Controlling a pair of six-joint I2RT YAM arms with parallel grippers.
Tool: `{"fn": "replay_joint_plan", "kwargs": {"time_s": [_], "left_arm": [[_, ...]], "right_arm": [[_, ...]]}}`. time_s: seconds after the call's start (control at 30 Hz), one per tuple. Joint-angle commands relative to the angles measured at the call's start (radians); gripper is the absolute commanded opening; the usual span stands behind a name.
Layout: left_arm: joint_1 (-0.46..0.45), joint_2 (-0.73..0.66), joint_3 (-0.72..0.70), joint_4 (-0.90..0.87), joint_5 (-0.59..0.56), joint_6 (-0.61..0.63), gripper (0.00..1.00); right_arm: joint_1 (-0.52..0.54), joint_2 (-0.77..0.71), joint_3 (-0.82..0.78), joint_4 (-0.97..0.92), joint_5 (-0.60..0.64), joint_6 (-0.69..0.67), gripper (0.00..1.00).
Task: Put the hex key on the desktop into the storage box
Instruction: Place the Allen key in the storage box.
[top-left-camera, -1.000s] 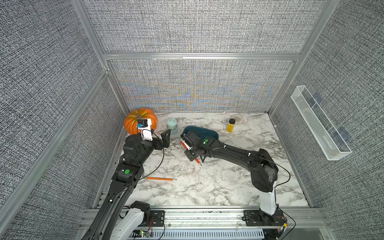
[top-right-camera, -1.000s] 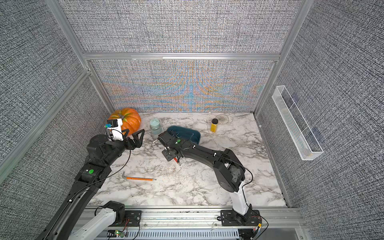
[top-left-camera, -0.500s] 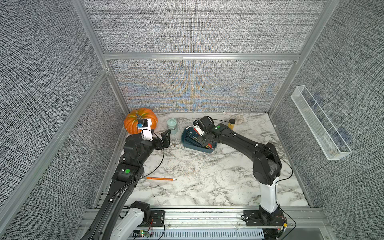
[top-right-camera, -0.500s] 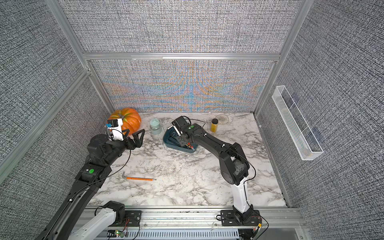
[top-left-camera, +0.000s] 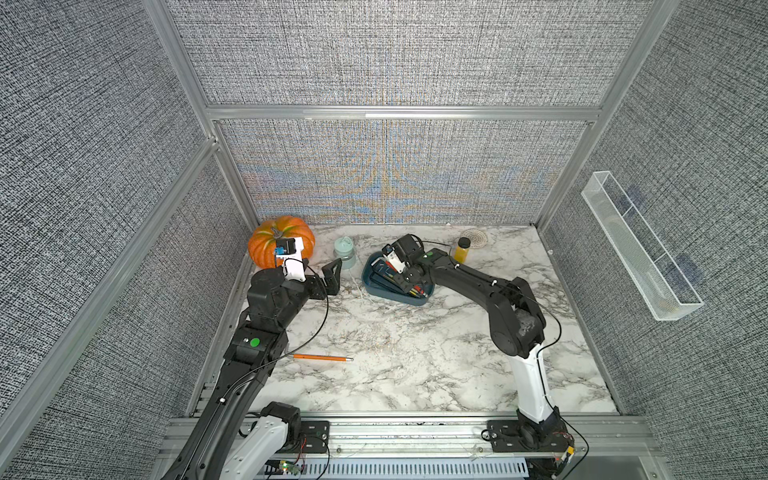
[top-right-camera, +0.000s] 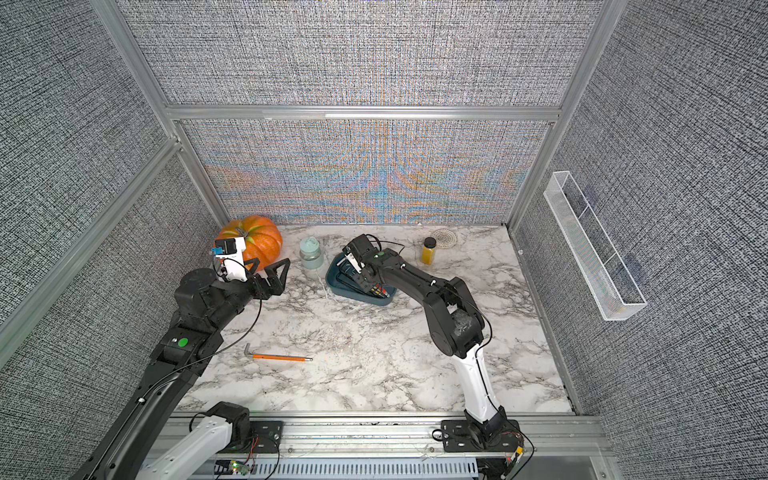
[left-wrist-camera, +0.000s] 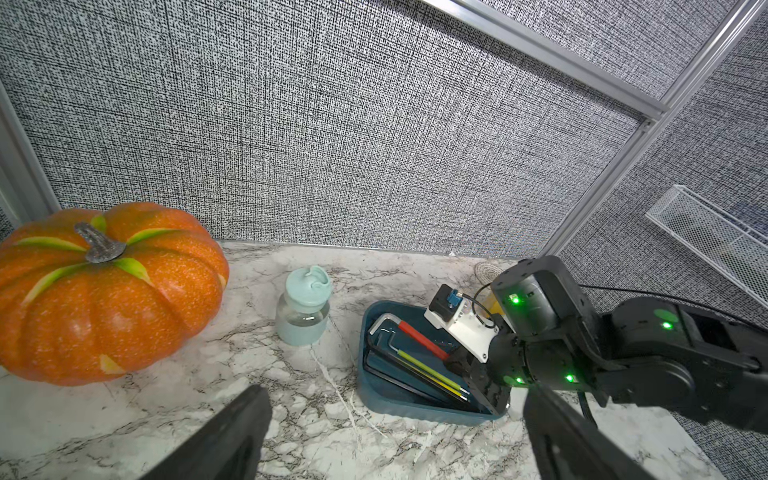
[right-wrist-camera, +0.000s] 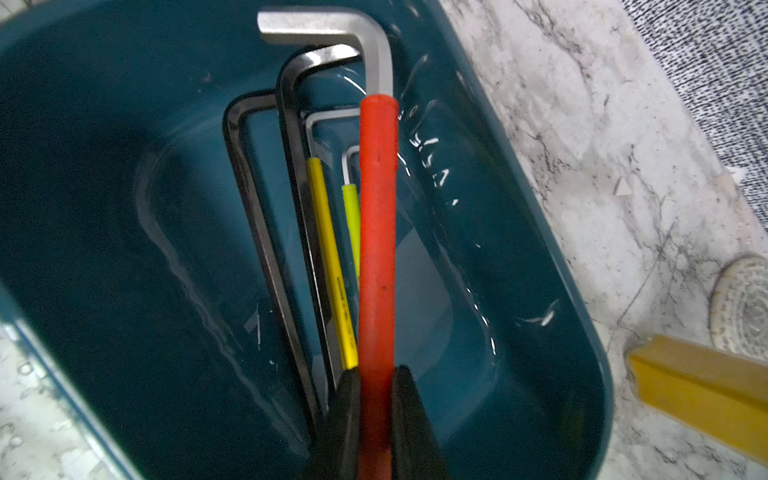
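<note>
Up front an orange key (top-right-camera: 277, 357) is lying on the table (top-right-camera: 374, 374), well apart from everything, so the job isn't wrapping up here. The left gripper (top-right-camera: 269, 267) is hovering near the pumpkin (top-right-camera: 259, 237), spread and empty. Further back the right arm (top-left-camera: 469, 278) is reaching across, wrist tipping down into the box (top-left-camera: 417, 298). The right gripper (right-wrist-camera: 376, 382) is pinching a red key (right-wrist-camera: 376, 228) over the other keys (right-wrist-camera: 328, 266) in there. Looks like drop-off time: next it's needing to let go and lift straight out without snagging anything.
</note>
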Motion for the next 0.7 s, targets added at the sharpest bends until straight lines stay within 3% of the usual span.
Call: {"fn": "replay_joint_plan", "kwargs": {"time_s": [0.0,0.47,0.57,0.67], "left_arm": [[0.001,-0.004,0.003,0.004,0.005,0.002,1.00],[0.001,-0.004,0.003,-0.005,-0.003,0.014,1.00],[0.001,-0.002,0.003,-0.004,-0.001,0.014,1.00],[0.001,-0.001,0.005,-0.005,-0.001,0.015,1.00]], "right_arm": [[-0.002,0.025,0.026,0.023,-0.010,-0.014,0.00],[-0.013,0.072,0.022,0.043,-0.025,0.000,0.02],[-0.014,0.053,0.002,0.068,-0.036,0.009,0.35],[-0.016,0.036,-0.009,0.086,-0.047,0.013,0.56]]}}
